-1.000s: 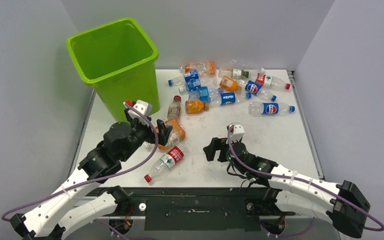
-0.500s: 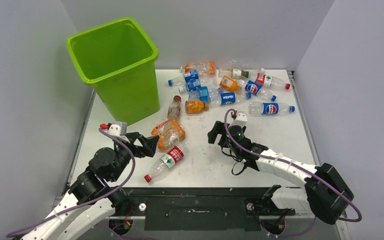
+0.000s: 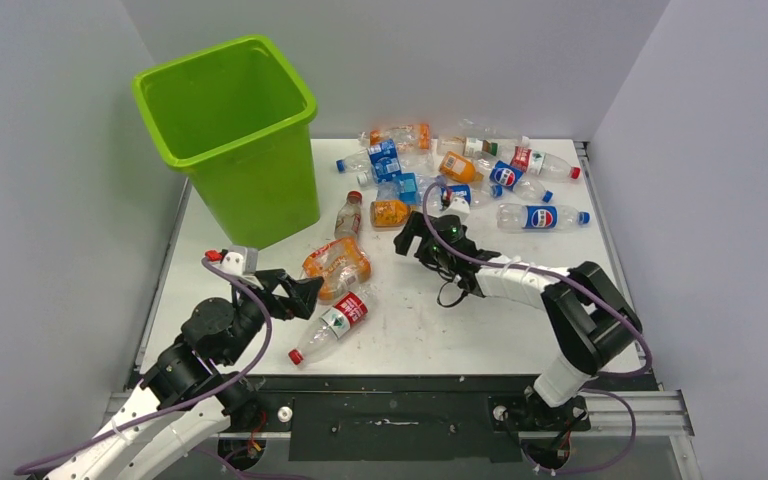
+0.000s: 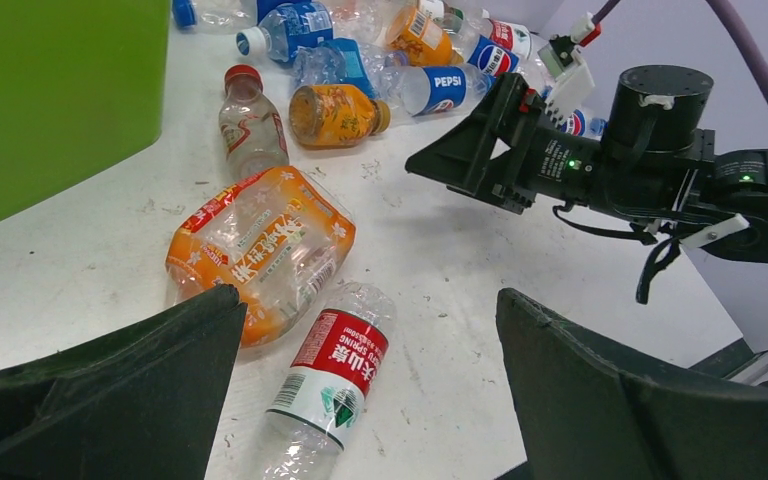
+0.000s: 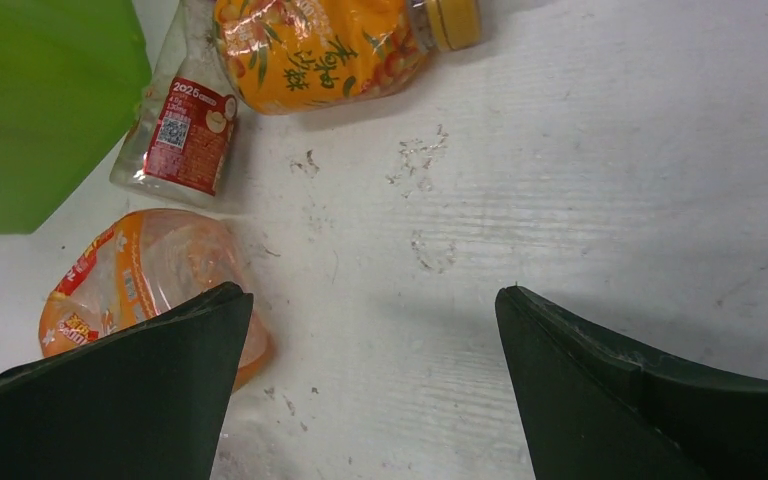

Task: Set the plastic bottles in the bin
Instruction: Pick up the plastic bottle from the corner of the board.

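The left pincer (image 3: pixel 305 295) is spread wide and grasps nothing. It hangs well above the table (image 3: pixel 500 310), pointed at two bottles. In its wrist view the red-labelled bottle (image 4: pixel 330 380) lies just ahead, in line with the gap between the fingers. Its long axis runs on a slant, nearly along the pincer's line of approach, with the red cap end toward the near edge of the table. The fingers therefore stand either side of its width. The crushed orange-labelled bottle (image 4: pixel 260 250) lies touching or just beside it, a little further off and to the left. The left arm is clearly the nearer one to both.

The right pincer (image 3: pixel 407 238) is also released and empty. It reaches toward the orange juice bottle (image 5: pixel 330 45), which lies ahead of it with its long axis across the fingers' gap and its yellow cap to the right in the wrist view. A small red-capped bottle (image 5: pixel 185 125) lies beside that one, nearer the bin (image 3: pixel 225 120).

The lime-green bin stands at the far left corner of the table. Most of the bottles lie in a heap at the far middle.

The red label carries Chinese characters and "SPRING". The small bottle's label shows "2025". A blue-labelled bottle (image 4: pixel 435 88) reads "PEPSI". Both orange labels bear Chinese writing.
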`<state>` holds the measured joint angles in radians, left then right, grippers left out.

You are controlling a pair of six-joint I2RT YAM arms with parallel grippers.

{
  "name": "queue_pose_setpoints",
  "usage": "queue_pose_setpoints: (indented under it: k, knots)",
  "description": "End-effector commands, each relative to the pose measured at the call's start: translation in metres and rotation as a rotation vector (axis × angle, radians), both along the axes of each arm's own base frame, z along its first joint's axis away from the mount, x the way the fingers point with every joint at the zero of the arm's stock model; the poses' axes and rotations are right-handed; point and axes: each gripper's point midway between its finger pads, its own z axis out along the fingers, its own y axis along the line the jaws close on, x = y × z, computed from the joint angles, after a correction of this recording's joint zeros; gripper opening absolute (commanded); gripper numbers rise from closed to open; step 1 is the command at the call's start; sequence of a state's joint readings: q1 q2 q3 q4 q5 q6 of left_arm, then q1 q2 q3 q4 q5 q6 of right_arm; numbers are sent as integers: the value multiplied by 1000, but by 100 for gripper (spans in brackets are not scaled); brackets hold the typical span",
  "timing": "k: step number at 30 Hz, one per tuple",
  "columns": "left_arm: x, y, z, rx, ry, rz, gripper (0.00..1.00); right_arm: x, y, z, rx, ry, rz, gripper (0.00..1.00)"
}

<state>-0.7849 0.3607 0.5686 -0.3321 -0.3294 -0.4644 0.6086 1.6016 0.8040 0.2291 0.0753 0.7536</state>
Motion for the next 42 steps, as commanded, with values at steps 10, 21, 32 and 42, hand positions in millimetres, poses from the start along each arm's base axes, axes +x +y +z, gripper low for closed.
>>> queue_pose_setpoints:
  k: [10,21,32,42]
  knots:
    - [7,-3,7,-30,15,29,96,-88,82,33,65,-25,323,93]
    - [7,-2,-54,-79,232,126,96,-127,105,-3,194,157,284,94]
    - [-4,-8,-91,-162,319,107,91,-129,123,-30,305,273,223,98]
    - [-8,-14,-105,-164,356,78,89,-134,127,-44,374,304,208,71]
